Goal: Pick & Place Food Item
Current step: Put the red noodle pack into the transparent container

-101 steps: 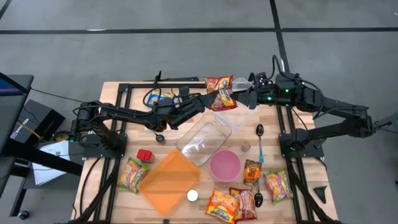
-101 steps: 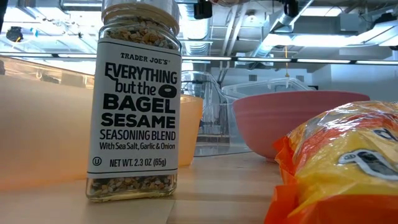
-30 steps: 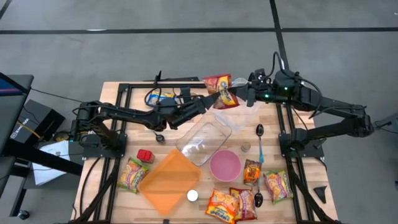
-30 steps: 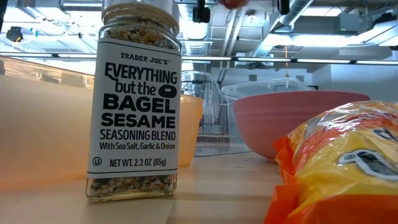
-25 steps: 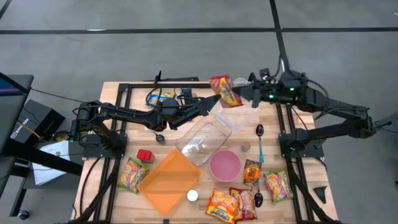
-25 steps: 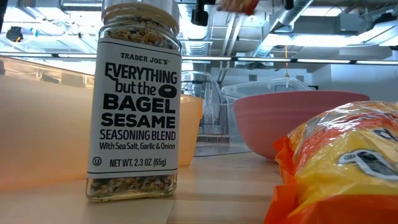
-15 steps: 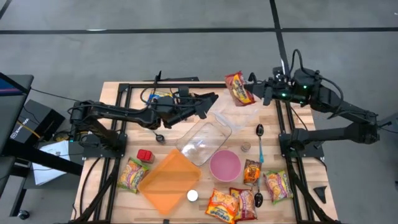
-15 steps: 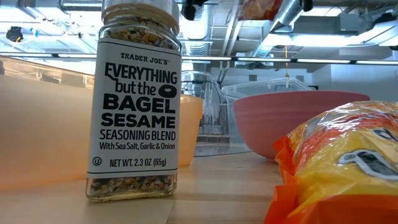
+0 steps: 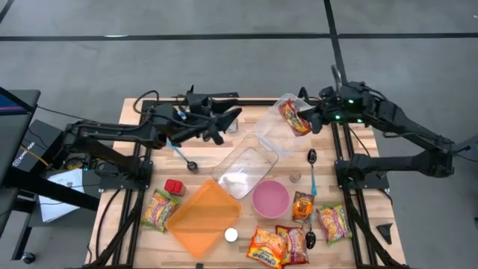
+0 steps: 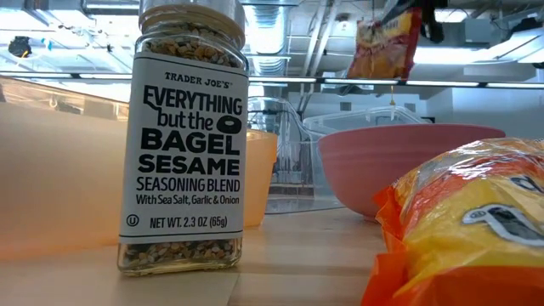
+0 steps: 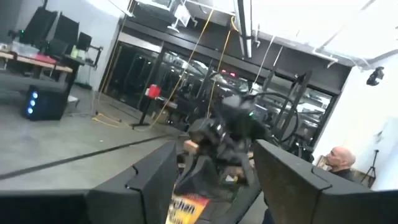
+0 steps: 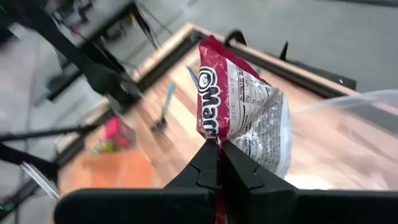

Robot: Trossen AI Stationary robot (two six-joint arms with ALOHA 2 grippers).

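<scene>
The left arm has let go and drawn back toward the left rear of the table, and the noodle packet (image 9: 293,117) has swung across with the right arm to hang above the clear plastic tub (image 9: 281,127) at the back. So the pick looks done and only the lowering and release remain. The right gripper (image 12: 219,157) is pinched tight on the packet's lower edge, while the left gripper (image 9: 230,118) stands parted, holding nothing.

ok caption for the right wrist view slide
Right gripper shut on a noodle packet, held above the wooden table.
</scene>
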